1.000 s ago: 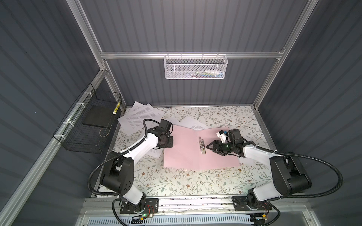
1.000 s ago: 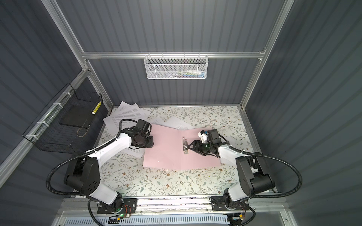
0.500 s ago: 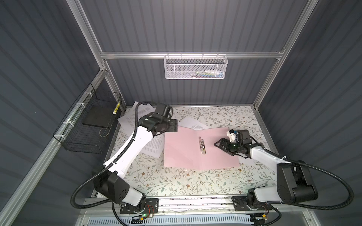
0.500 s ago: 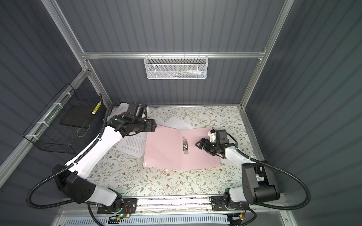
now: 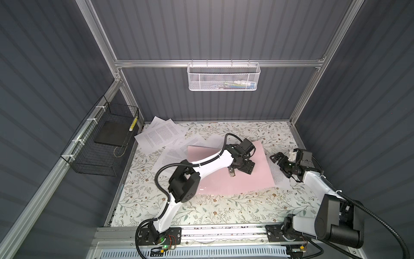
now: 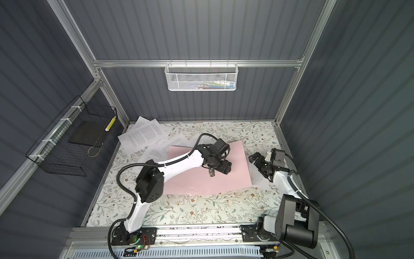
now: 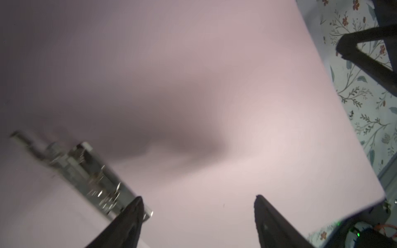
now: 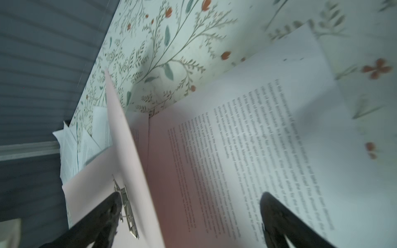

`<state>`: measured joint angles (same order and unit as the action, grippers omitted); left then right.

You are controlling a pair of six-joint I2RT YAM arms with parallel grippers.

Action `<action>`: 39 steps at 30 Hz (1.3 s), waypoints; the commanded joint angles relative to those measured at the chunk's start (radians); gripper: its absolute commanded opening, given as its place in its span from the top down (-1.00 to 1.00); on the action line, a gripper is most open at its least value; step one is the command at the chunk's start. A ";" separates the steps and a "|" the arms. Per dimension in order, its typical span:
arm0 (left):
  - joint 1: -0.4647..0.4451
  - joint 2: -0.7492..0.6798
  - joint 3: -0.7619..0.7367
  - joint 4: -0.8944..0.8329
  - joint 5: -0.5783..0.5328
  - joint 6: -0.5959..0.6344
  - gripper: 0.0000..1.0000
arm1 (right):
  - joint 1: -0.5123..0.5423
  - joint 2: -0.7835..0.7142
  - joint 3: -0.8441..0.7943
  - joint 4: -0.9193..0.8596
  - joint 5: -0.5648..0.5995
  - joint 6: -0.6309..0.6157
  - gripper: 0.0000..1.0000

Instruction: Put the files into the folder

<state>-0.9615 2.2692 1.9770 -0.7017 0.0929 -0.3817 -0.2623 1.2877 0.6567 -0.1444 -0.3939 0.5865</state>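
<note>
The folder (image 5: 246,186) is lying flat on the flowered table (image 5: 224,213), and most files (image 5: 161,134) are lying loose by its far left corner. The left gripper (image 5: 243,167) is hovering over the folder's middle. Its fingers (image 7: 129,216) are standing spread and gripping nothing, with the metal clip (image 7: 86,171) just beside one tip. The right gripper (image 5: 281,167) is hanging over one sheet (image 5: 275,176) that is poking out at the folder's right edge, its fingers (image 8: 279,214) spread wide and empty.

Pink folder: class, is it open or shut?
Open. The pink folder lies spread out, its inner metal clip exposed at the middle in both top views.
</note>
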 commanded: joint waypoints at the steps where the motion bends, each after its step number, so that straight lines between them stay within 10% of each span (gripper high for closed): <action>1: 0.001 0.097 0.171 -0.005 0.078 -0.022 -0.62 | -0.044 0.014 0.024 -0.011 0.047 0.021 -0.98; 7: 0.001 0.279 0.351 0.009 0.149 -0.048 -0.62 | -0.085 0.136 0.111 0.004 0.077 0.028 -0.98; 15: 0.000 0.286 0.226 0.065 0.160 -0.036 -0.62 | -0.116 0.293 0.247 -0.077 0.069 0.000 -0.98; 25: 0.001 0.270 0.106 0.097 0.155 -0.021 -0.62 | -0.198 0.025 -0.019 -0.107 0.098 0.062 -0.98; 39: 0.000 0.260 0.056 0.106 0.170 0.003 -0.61 | -0.256 0.015 -0.154 -0.049 -0.031 0.163 -0.98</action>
<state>-0.9611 2.4718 2.0750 -0.4664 0.2432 -0.3855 -0.5175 1.2568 0.5053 -0.2081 -0.3908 0.7155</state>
